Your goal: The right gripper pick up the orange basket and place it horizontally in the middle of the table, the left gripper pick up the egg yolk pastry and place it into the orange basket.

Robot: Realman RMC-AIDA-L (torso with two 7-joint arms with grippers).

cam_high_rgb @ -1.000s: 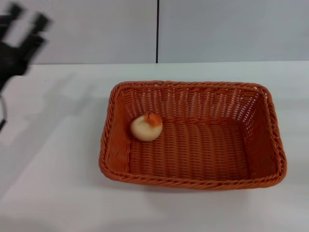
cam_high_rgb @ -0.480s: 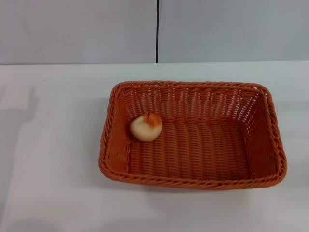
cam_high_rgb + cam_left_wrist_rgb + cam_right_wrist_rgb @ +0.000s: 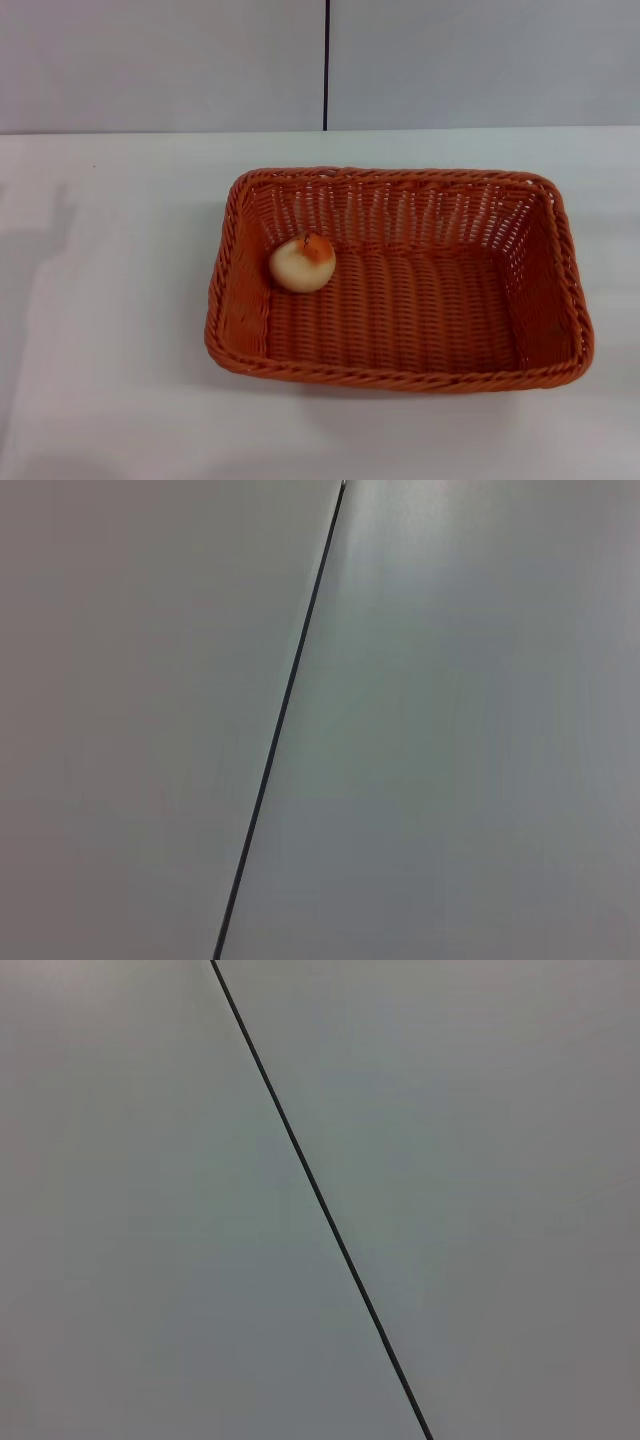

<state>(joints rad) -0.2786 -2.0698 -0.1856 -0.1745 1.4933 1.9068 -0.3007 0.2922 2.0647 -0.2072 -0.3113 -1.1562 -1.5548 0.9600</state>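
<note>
A: Tool status: the left tool is apart; the right tool is not showing in any view, so I cannot tell whether it is apart or together. Both wrist cameras are facing a plain grey wall with a dark seam (image 3: 285,705).

B: Objects?

A: The large rectangular orange woven basket (image 3: 560,300) is lying lengthwise on the broad white bench (image 3: 110,300), roughly central. The small round cream egg yolk pastry with the orange-red glazed top (image 3: 303,263) is sitting inside it, near the basket's left wall.

B: Handling?

A: Pastry is looking soft, light and crumbly; I'd take it gently at the sides. Basket is looking light and stiff; hold the braided rim.

B: Labels?

A: No writing is showing.
</note>
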